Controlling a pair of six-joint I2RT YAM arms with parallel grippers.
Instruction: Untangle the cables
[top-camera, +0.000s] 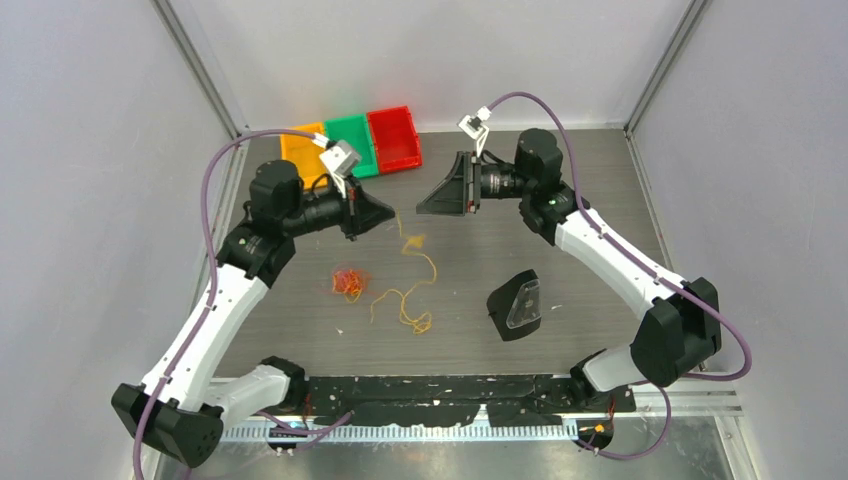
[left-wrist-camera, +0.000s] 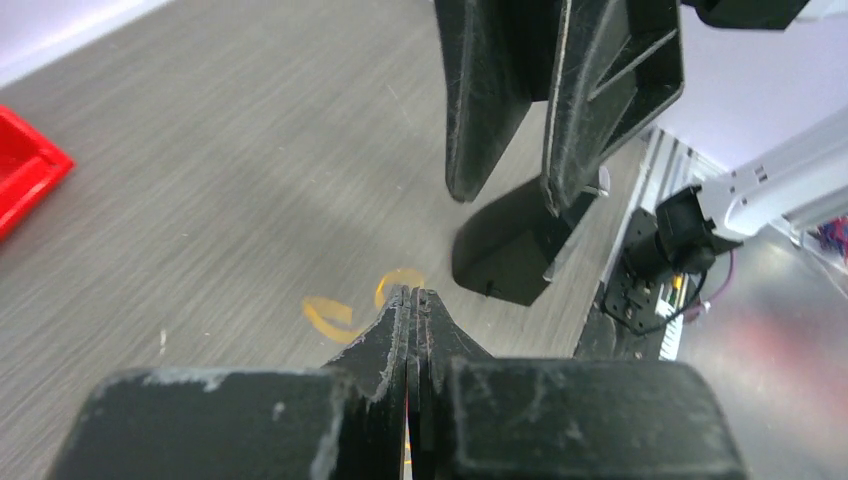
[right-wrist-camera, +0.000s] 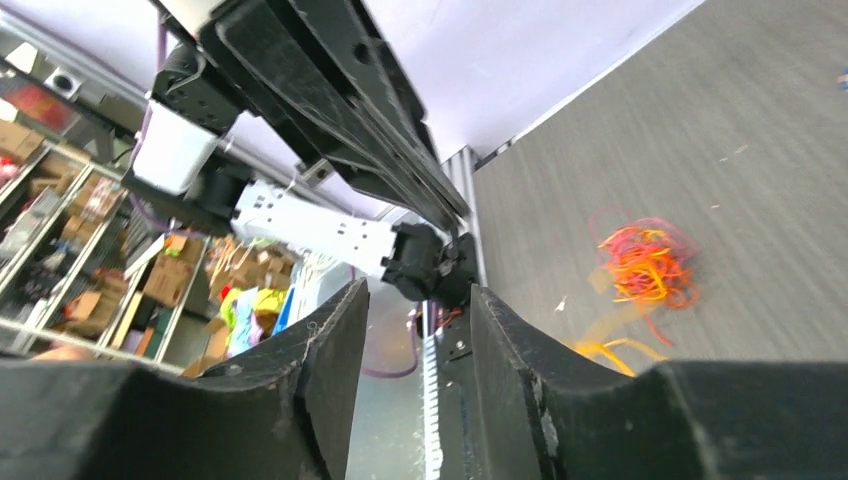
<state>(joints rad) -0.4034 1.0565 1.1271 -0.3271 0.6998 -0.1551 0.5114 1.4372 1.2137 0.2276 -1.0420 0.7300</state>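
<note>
Left pincer (top-camera: 388, 212), seen from above, is clamped shut on the top end of the yellow strand (top-camera: 415, 322), which trails down the surface (top-camera: 551, 253) near the red-orange bunch (top-camera: 348, 283). The right pincer (top-camera: 425, 205) stands part-open and empty.

Left wrist view: jaws pressed together, with yellow showing at their tip.

Right wrist view: the bunch lies just beside the yellow.

I'd draw the strand slowly away from the bunch, watching for snags.
</note>
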